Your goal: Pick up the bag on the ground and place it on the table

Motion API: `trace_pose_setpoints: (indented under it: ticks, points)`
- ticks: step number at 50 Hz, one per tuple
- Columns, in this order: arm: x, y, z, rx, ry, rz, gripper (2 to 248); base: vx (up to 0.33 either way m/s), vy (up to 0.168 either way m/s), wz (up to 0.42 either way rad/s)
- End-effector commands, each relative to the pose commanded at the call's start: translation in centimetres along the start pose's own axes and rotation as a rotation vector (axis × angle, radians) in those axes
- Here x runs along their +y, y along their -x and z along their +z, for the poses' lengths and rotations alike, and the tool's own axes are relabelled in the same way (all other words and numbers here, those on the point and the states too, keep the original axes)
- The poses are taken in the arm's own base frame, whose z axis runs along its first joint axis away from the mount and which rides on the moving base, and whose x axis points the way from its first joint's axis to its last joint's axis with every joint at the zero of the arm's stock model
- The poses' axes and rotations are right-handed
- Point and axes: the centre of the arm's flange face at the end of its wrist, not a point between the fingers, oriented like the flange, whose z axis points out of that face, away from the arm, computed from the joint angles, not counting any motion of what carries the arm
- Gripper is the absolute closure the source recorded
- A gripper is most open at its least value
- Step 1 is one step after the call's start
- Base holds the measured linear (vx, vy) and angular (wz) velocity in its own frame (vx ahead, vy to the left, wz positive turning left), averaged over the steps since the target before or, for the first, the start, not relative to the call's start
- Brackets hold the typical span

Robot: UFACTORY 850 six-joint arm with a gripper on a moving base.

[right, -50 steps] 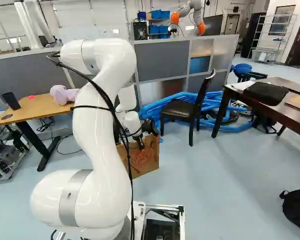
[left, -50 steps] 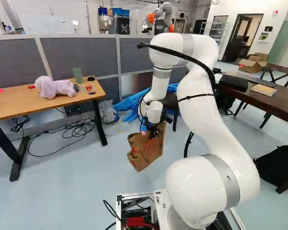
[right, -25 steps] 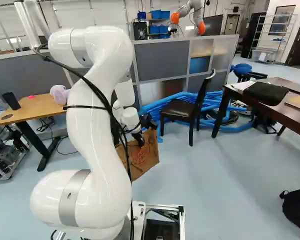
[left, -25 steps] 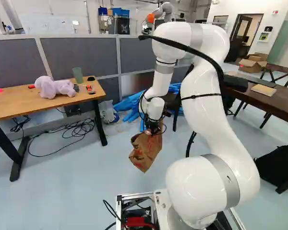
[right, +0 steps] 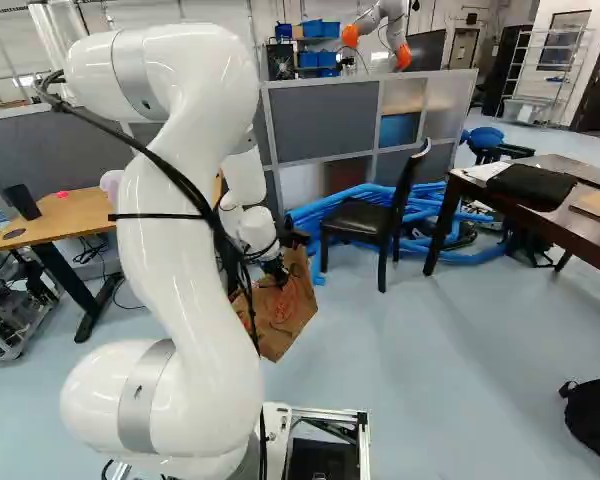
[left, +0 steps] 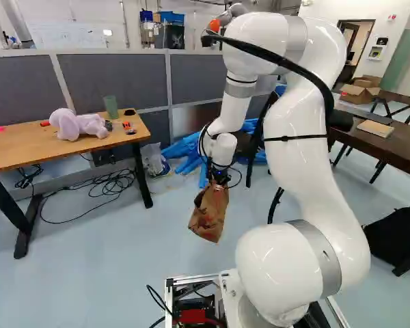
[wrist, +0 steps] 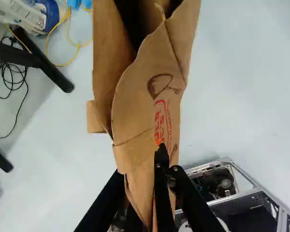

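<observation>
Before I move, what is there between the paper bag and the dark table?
In the right base view, a black chair stands between the bag and the table, with blue tubes behind it.

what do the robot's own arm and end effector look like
The arm is glossy white, with bulging rounded segments and grey bands. A thick black cable runs along its outside, and a thin black strap circles it. The end effector is black, with two fingers.

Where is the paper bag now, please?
In the left base view, the paper bag hangs from the gripper, below the blue tubes, left of the arm's lowest joint.
</observation>
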Motion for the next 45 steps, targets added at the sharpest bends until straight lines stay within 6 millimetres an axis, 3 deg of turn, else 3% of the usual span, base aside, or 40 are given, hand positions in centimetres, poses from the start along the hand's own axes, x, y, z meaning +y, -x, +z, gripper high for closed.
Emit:
trace_pose_setpoints:
  ticks: [45]
  points:
    - [0.0, 0.4, -6.3, 0.005, -0.041, -0.032, 229, 0.000, 0.000, 0.000]
